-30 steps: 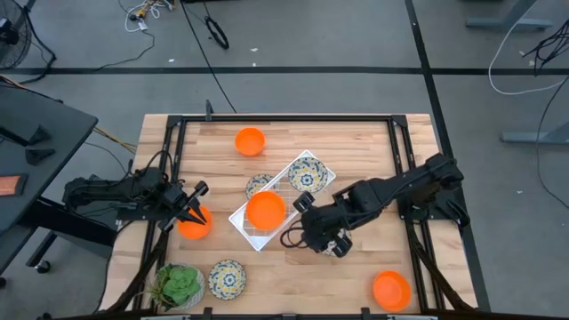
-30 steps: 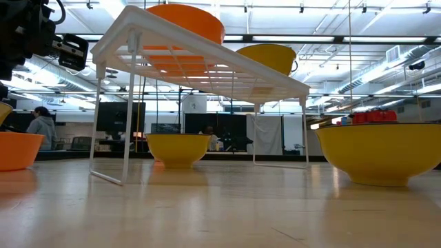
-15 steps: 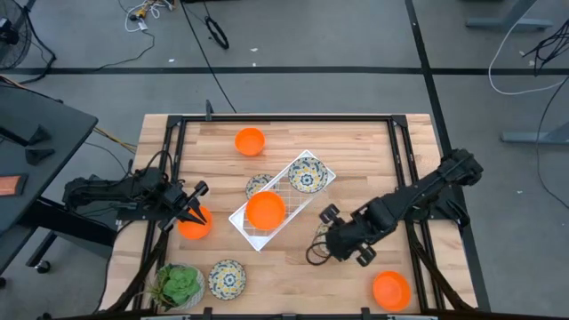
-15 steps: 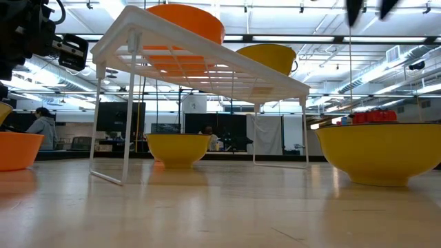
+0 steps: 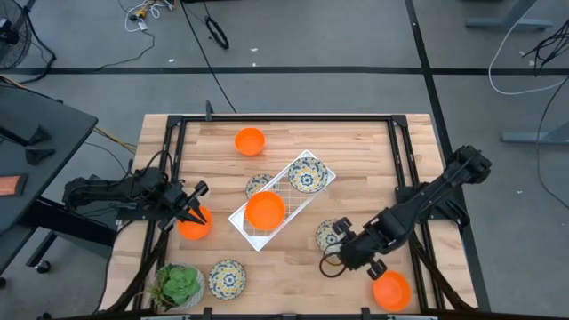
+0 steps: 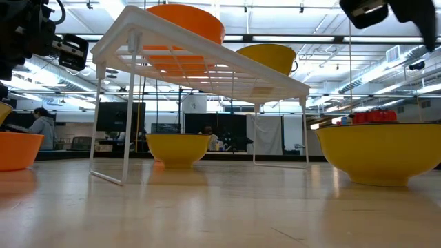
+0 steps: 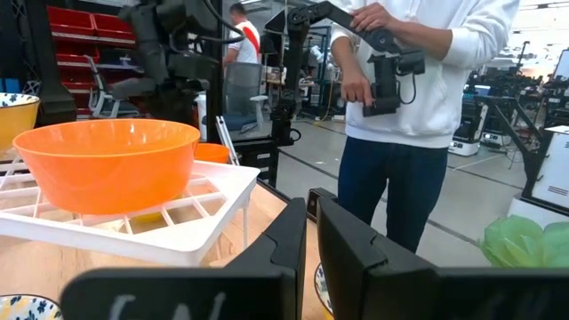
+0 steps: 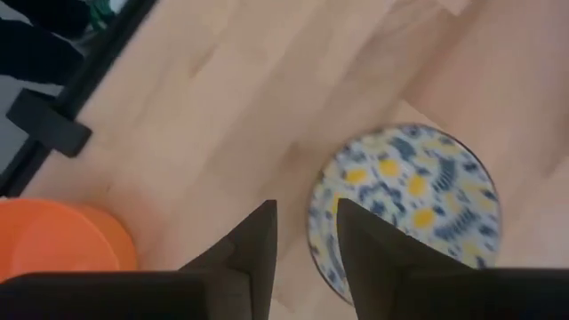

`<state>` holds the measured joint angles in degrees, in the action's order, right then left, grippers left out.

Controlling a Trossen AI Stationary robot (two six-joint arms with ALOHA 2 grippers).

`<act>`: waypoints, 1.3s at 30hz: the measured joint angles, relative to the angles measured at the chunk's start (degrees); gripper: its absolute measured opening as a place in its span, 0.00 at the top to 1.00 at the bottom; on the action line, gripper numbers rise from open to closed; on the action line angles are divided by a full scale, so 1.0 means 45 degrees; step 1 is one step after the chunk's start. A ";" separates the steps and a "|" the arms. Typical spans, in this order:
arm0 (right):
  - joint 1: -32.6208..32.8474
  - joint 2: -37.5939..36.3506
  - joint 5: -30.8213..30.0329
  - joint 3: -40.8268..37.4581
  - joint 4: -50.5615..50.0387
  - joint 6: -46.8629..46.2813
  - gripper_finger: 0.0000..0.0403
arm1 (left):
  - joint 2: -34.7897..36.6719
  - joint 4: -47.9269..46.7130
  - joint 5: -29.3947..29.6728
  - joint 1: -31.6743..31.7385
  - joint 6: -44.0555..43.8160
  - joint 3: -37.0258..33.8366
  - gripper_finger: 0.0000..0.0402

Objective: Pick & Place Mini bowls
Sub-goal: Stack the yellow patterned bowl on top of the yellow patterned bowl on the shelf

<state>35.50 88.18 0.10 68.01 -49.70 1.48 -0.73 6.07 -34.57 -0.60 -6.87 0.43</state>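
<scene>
Several mini bowls are in the high view. An orange one [image 5: 265, 210] and a floral one [image 5: 307, 173] sit on the white rack [image 5: 238, 220], with another floral bowl [image 5: 256, 184] under it. Standing on the table are orange bowls [image 5: 250, 140], [image 5: 194, 226], [image 5: 391, 290] and floral bowls [image 5: 227, 277], [image 5: 329, 233]. My right gripper [image 5: 345, 249] [image 8: 302, 213] is open, above the near rim of the floral bowl [image 8: 409, 191] and clear of it in the low view [image 6: 386, 10]. My left gripper [image 5: 194, 203] [image 7: 311, 222] waits shut above the left orange bowl.
A potted green plant [image 5: 180, 284] stands at the near left corner. The rack takes up the table's middle. A black frame [image 5: 284, 118] runs round the table. In the left wrist view a person in a white top [image 7: 418, 80] stands beyond the table.
My right gripper has swung from beside the rack toward the table's near right corner and come down, entering the low view from above. It now hangs over the floral bowl, which the arm covered a second ago. No bowl has moved.
</scene>
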 joint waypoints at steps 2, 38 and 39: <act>0.0145 0.0000 0.0000 -0.0311 0.0605 0.0030 0.70 | 0.0000 0.0005 0.0000 0.0000 0.0000 0.0000 0.91; -0.0067 -0.0005 -0.1158 -0.3487 0.2826 0.0082 0.70 | 0.0000 0.0005 0.0005 -0.0005 0.0000 0.0000 0.91; -0.0105 -0.0005 -0.1160 -0.3487 0.2823 0.0197 0.70 | 0.0000 0.0005 0.0005 0.0000 0.0000 0.0000 0.91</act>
<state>35.03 88.16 -5.12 52.31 -36.99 2.37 -0.73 6.09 -34.55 -0.60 -6.87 0.43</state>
